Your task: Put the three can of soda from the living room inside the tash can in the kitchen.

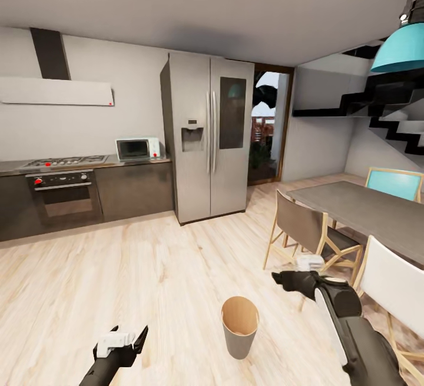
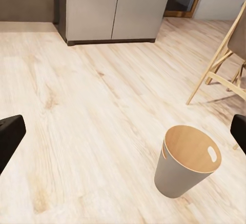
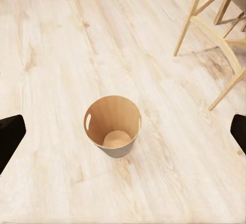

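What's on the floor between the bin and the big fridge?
Nothing: in the head view, bare wooden floor stretches from the trash can to the fridge.

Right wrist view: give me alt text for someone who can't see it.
An open, empty trash can with a coppery inside stands upright on the pale wood floor, seen from above between the spread black fingertips. Wooden chair legs stand apart from it.

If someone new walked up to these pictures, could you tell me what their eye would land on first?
Probably the tall steel fridge against the back wall, beside the dark cabinets with the white microwave. Next, the small trash can standing upright on the pale wood floor between the two claws; the right wrist view looks into it and it appears empty. At the right, a grey dining table with chairs sits under a teal lamp.
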Robot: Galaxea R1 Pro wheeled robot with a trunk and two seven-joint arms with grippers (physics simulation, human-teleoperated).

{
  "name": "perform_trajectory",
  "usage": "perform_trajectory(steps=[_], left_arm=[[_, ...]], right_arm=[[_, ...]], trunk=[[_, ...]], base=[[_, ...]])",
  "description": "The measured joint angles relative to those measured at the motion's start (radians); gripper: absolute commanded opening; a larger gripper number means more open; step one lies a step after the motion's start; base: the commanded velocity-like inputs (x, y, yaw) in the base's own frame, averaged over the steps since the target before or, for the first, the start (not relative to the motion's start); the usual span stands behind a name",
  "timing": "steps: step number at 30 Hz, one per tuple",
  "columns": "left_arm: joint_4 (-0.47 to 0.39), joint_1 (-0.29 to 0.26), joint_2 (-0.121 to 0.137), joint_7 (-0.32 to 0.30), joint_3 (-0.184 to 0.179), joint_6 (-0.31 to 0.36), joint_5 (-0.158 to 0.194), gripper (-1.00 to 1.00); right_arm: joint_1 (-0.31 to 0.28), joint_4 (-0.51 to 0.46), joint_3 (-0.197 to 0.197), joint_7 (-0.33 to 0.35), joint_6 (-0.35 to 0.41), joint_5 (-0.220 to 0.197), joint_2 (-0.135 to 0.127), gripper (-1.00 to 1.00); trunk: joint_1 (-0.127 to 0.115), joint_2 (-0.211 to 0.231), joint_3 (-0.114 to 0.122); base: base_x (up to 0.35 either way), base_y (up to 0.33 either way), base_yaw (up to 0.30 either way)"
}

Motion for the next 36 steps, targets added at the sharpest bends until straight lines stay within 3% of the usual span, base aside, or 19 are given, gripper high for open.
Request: perform_trajectory(steps=[4, 14, 30, 31, 34, 35, 36], left_arm=[[0.0, 0.0, 0.0, 0.0, 0.0, 0.0, 0.0, 1.0], [0.0, 0.0, 0.0, 0.0, 0.0, 0.0, 0.0, 1.0], [-0.003, 0.0, 0.001, -0.001, -0.001, 0.0, 0.001, 1.0], [-0.004, 0.0, 0.002, -0.001, -0.001, 0.0, 0.001, 1.0], [-0.005, 0.0, 0.003, -0.002, -0.001, 0.0, 0.001, 1.0], [-0.007, 0.0, 0.003, -0.002, -0.001, 0.0, 0.002, 1.0], [-0.008, 0.001, 0.003, -0.002, -0.001, 0.0, 0.002, 1.0]], right_arm=[[-0.116, 0.07, -0.002, 0.002, 0.079, 0.001, -0.006, 1.0], [-0.28, 0.199, -0.002, 0.003, 0.134, 0.003, -0.011, 1.0], [-0.325, 0.24, 0.02, 0.019, 0.134, -0.013, -0.001, 1.0], [-0.326, 0.238, 0.017, 0.067, 0.134, -0.045, -0.006, 1.0], [-0.333, 0.239, 0.008, 0.115, 0.134, -0.084, -0.01, 1.0], [-0.345, 0.252, -0.019, 0.162, 0.134, -0.125, -0.012, 1.0], [-0.347, 0.268, -0.022, 0.165, 0.134, -0.127, -0.012, 1.0]], trunk=[[0.0, 0.0, 0.0], [0.0, 0.0, 0.0], [0.0, 0.0, 0.0], [0.0, 0.0, 0.0], [0.0, 0.0, 0.0], [0.0, 0.0, 0.0], [0.0, 0.0, 0.0]], base=[[0.0, 0.0, 0.0], [0.0, 0.0, 0.0], [0.0, 0.0, 0.0], [0.0, 0.0, 0.0], [0.0, 0.0, 0.0], [0.0, 0.0, 0.0], [0.0, 0.0, 0.0]])
